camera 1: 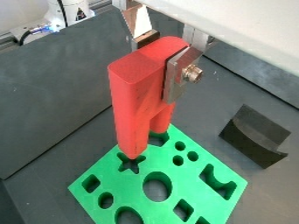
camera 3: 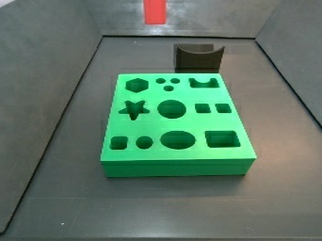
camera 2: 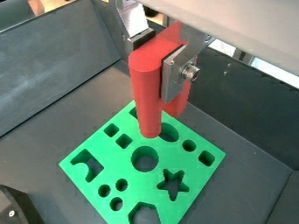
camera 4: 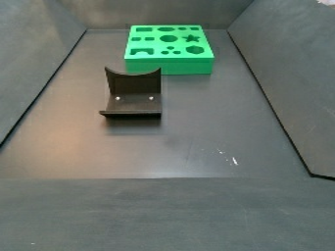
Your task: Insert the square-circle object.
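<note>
My gripper [camera 1: 158, 61] is shut on the red square-circle object [camera 1: 138, 96], with a silver finger plate [camera 1: 176, 77] on each side of its upper part. Both wrist views show it upright, its two parallel pegs pointing down over the green slab [camera 1: 105, 188] with shaped holes. The round peg [camera 2: 149, 105] ends close to a round hole [camera 2: 170, 134]. In a side view only the lower tip of the red piece [camera 3: 153, 9] shows, well above the slab [camera 3: 176, 168]. The gripper and piece are out of the side view that shows the slab [camera 4: 170, 65] far back.
The dark fixture with a curved notch [camera 4: 131, 93] stands on the black floor apart from the slab. It also shows behind the slab [camera 3: 198, 56] and in both wrist views [camera 1: 257, 136] [camera 2: 10, 206]. Dark walls [camera 3: 70, 104] enclose the floor.
</note>
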